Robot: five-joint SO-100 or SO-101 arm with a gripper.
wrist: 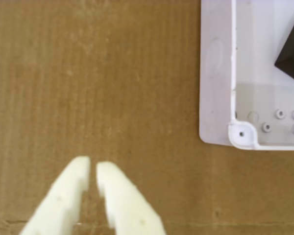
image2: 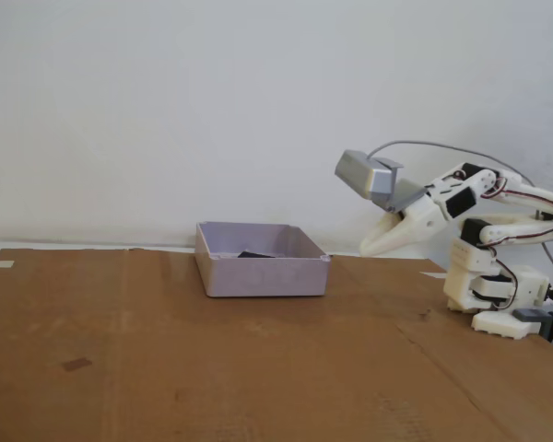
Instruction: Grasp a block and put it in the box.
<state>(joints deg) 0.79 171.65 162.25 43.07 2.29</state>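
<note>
Already inside the shallow lilac-grey plastic box [image2: 263, 273] lies the small matte black block [wrist: 292, 51]; the white fingers [wrist: 68, 196], nearly pressed together and empty, hover over the cardboard-covered counter [image2: 212, 368].

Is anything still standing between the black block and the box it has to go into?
No. The block already lies inside the box, visible over the wall in the fixed view. The pincer is nearly closed and empty, over bare cardboard beside the box, apart from it.
</note>
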